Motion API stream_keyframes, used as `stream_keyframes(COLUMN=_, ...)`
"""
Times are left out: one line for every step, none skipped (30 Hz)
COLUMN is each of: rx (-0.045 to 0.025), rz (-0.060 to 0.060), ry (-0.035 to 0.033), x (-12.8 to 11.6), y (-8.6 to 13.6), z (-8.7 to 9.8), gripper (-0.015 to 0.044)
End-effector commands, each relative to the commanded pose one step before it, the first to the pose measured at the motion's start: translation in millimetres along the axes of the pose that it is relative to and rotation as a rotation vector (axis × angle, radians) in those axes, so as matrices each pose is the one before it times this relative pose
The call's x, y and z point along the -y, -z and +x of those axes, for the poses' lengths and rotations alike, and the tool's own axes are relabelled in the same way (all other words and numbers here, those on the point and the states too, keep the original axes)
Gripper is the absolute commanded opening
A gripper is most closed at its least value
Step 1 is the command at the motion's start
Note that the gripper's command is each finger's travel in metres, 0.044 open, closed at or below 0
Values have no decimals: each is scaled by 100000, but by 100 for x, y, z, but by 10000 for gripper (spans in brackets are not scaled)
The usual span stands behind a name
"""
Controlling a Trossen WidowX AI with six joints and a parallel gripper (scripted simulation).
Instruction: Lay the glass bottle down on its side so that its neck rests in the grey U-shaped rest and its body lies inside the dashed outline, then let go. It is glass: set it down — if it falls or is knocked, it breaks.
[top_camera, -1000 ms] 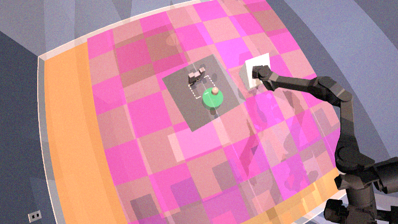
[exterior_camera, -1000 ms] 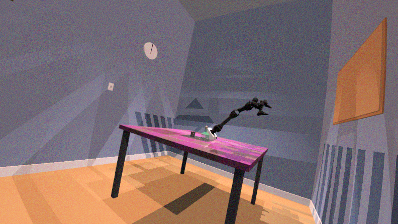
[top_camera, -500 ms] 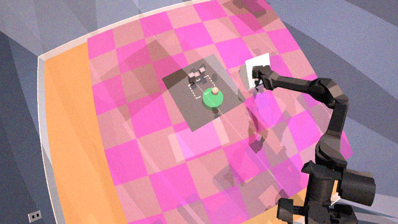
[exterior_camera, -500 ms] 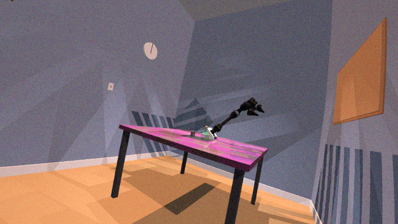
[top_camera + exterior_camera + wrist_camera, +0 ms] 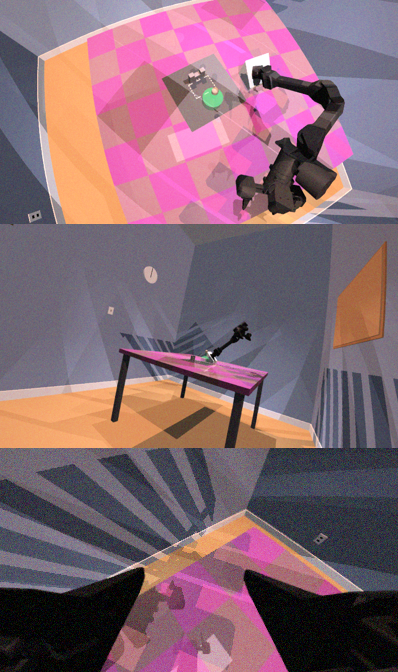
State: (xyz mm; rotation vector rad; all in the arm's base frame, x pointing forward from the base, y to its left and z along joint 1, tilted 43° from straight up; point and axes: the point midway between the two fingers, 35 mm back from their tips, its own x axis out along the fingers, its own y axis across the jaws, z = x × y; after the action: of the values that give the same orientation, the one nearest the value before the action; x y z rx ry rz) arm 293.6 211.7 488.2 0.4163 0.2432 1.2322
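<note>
Tabletop [image 5: 150, 172] [image 5: 192, 376] [image 5: 295, 568]: pink/salmon checks, w/ a paler rectangle [image 5: 197, 141] incl. lighter bands at left & right ends, near side of the grey mat [image 5: 192, 121] in top view. Tilted shadow patches across it, + thin light streaks. Exterior: thick magenta edge, dark legs [image 5: 120, 387].

Bottle [image 5: 212, 100] [image 5: 205, 357]: green, upright on mat, cork-coloured top [image 5: 214, 90] [image 5: 206, 351]. Top view: right/near of the dashed outline [image 5: 196, 98]; can't tell if the base overlaps it. U-rest [image 5: 196, 74] [image 5: 192, 358] at outline's far end, bottle's neck not in it. So bottle not laid down yet.

Arm [image 5: 295, 83] [image 5: 226, 346]: black, foot by white plate [image 5: 263, 58] [image 5: 209, 354], right of mat in top view. It bends round the right side, then toward near; ext. view has it rising off the tabletop to the right. Jaws wide apart, nothing btwn them, up high & well apart from bottle; wrist cam sees tabletop corner past them.

Room: blue-grey walls [image 5: 250, 285], pale skirting [image 5: 55, 387], orange floor [image 5: 67, 111] [image 5: 69, 413] [image 5: 215, 543] w/ brown shadows. Ext. view: round clock [image 5: 150, 274] & small switch plate [image 5: 110, 310] on left wall, big orange board [image 5: 362, 302] on right, dark stripes low on that wall. Outlet [image 5: 34, 216] [image 5: 320, 538] at near-left in top view.
</note>
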Motion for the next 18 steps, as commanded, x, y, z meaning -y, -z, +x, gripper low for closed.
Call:
stream_keyframes(rx=-9507, rz=-17278, ry=15516, x=6379, y=3706, z=-1925, gripper=440)
stream_keyframes(rx=-1507, rz=-2307, ry=1602, x=668, y=660, z=-172, gripper=440)
stream_keyframes(rx=-1566, rz=-2297, ry=1521, x=640, y=687, z=-170, gripper=440)
stream_keyframes(rx=-1611, rz=-2275, ry=1428, x=607, y=710, z=-168, gripper=440)
stream_keyframes(rx=-1644, rz=-2242, ry=1328, x=570, y=727, z=-164, gripper=440)
stream_keyframes(rx=-1680, rz=-2221, ry=1234, x=536, y=746, z=-161, gripper=440)
stream_keyframes(rx=-1720, rz=-2212, ry=1143, x=504, y=768, z=-160, gripper=440)
stream_keyframes(rx=-1745, rz=-2189, ry=1044, x=467, y=783, z=-156, gripper=440)
stream_keyframes(rx=-1773, rz=-2177, ry=949, x=432, y=801, z=-154, gripper=440)
stream_keyframes(rx=-1784, rz=-2152, ry=846, x=393, y=812, z=-151, gripper=440)
stream_keyframes(rx=-1797, rz=-2135, ry=747, x=356, y=824, z=-148, gripper=440)
stream_keyframes(rx=-1802, rz=-2115, ry=646, x=317, y=833, z=-145, gripper=440)
stream_keyframes(rx=-1803, rz=-2098, ry=546, x=279, y=841, z=-142, gripper=440)
stream_keyframes(rx=-1808, rz=-2092, ry=447, x=241, y=851, z=-140, gripper=440)
stream_keyframes(rx=-1803, rz=-2082, ry=348, x=202, y=858, z=-137, gripper=440)
stream_keyframes(rx=-1799, rz=-2078, ry=248, x=163, y=866, z=-134, gripper=440)
stream_keyframes(rx=-1769, rz=-2052, ry=147, x=122, y=862, z=-130, gripper=440)
stream_keyframes(rx=-1743, rz=-2038, ry=49, x=81, y=861, z=-127, gripper=440)
